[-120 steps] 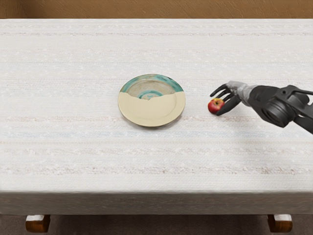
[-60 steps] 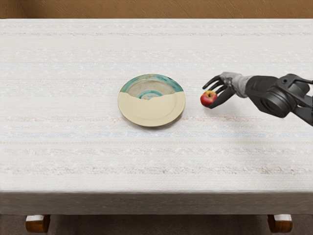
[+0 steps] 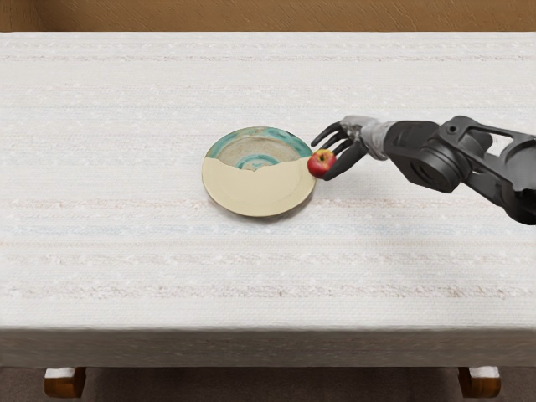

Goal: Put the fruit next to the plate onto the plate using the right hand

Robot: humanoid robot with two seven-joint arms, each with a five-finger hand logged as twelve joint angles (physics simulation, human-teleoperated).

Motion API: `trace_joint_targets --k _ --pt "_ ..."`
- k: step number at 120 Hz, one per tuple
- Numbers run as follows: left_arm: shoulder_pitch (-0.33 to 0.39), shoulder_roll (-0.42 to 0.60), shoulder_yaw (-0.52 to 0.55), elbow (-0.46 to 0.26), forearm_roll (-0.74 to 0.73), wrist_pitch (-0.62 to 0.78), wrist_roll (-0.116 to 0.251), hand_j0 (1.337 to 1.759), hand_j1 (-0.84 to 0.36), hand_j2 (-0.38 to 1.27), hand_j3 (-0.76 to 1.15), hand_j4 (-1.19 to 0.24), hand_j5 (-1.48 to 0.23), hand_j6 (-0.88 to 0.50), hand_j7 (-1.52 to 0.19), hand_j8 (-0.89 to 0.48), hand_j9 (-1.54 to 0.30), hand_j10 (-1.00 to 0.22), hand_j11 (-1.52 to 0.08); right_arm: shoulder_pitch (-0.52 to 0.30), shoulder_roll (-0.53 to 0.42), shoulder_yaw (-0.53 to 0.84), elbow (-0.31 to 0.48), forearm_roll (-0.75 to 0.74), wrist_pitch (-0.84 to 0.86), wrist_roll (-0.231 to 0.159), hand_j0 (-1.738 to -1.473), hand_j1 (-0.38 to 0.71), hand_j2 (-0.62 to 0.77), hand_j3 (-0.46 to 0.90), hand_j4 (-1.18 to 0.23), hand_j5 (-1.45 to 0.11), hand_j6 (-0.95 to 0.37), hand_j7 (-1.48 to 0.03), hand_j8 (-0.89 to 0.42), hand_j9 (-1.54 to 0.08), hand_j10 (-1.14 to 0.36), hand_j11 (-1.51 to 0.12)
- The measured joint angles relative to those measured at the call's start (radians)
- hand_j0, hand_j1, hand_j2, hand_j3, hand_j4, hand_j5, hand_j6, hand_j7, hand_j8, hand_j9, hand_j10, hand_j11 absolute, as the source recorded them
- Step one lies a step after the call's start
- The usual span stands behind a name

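right arm reaching in over the table (image 3: pixel 126 268), right hand (image 3: pixel 343 144) fingers curled around red apple (image 3: pixel 321 163), apple at plate (image 3: pixel 251 188) rim, palm hidden

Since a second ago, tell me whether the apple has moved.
Yes. In the right hand, the apple has travelled left to the right rim of the plate.

No readable txt, labels, brands or nos. anywhere in view, incl. on the plate (image 3: pixel 251 197).
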Motion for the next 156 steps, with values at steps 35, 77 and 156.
trace_joint_targets --k 35,77,156 --pt "0.000 0.000 0.000 0.000 0.000 0.000 0.000 1.658 0.34 0.00 0.00 -0.01 -0.01 -0.01 -0.01 -0.01 -0.01 -0.01 -0.01 0.001 0.041 0.012 -0.001 0.000 -0.004 -0.004 -1.658 0.22 0.04 0.00 -0.51 -0.67 -0.47 -0.67 -0.47 -0.67 -0.51 -0.67" --pt "0.000 0.000 0.000 0.000 0.000 0.000 0.000 1.658 0.34 0.00 0.00 -0.01 -0.01 -0.01 -0.01 -0.01 -0.01 -0.01 -0.01 -0.005 0.092 0.029 -0.005 -0.001 -0.040 -0.003 -1.658 0.22 0.04 0.00 -0.51 -0.67 -0.47 -0.67 -0.47 -0.67 -0.51 -0.67" --pt "0.000 0.000 0.000 0.000 0.000 0.000 0.000 1.658 0.34 0.00 0.00 -0.01 -0.01 -0.01 -0.01 -0.01 -0.01 -0.01 -0.01 -0.032 0.118 0.061 0.014 -0.001 -0.129 -0.009 -1.658 -0.16 -0.01 0.00 -0.16 -0.21 -0.16 -0.21 -0.16 -0.21 -0.16 -0.21"
